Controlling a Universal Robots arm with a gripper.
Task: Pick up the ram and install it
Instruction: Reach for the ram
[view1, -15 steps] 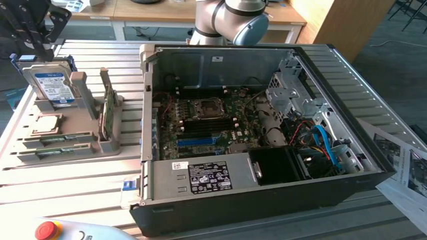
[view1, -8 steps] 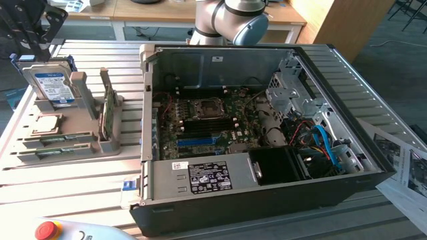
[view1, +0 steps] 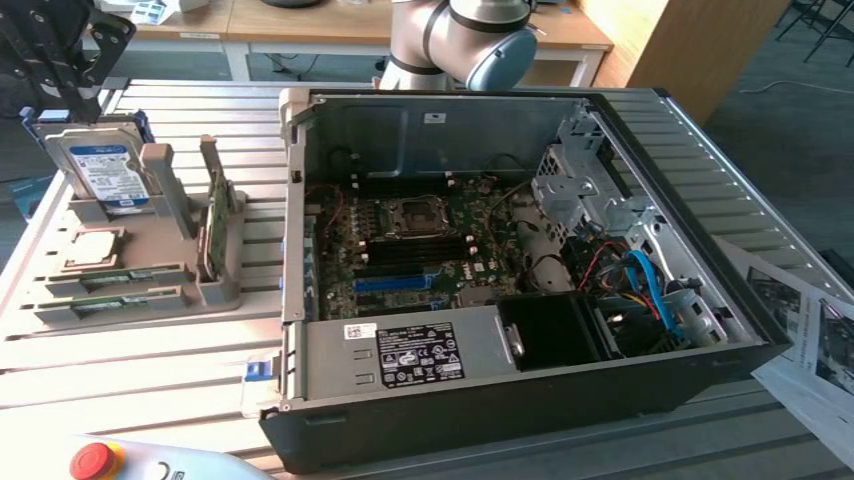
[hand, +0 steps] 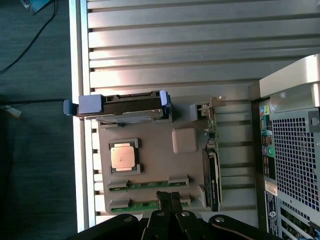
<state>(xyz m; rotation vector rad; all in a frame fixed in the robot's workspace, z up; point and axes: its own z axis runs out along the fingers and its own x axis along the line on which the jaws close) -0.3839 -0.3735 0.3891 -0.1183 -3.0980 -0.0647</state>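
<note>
fingers (hand: 163, 201) pressed together, empty, above grey moulded tray (hand: 190, 165) on slatted metal counter (hand: 175, 50). thin green ram stick (hand: 145, 204) sits in tray slot beneath. judged light, stiff, fragile: pinch long edges, avoid chips.

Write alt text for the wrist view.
The shut tool hangs above a grey parts tray on a slatted metal table. The tray holds two ram sticks, a CPU, a hard drive standing on edge and a green card on edge. A computer case stands beside the tray.
</note>
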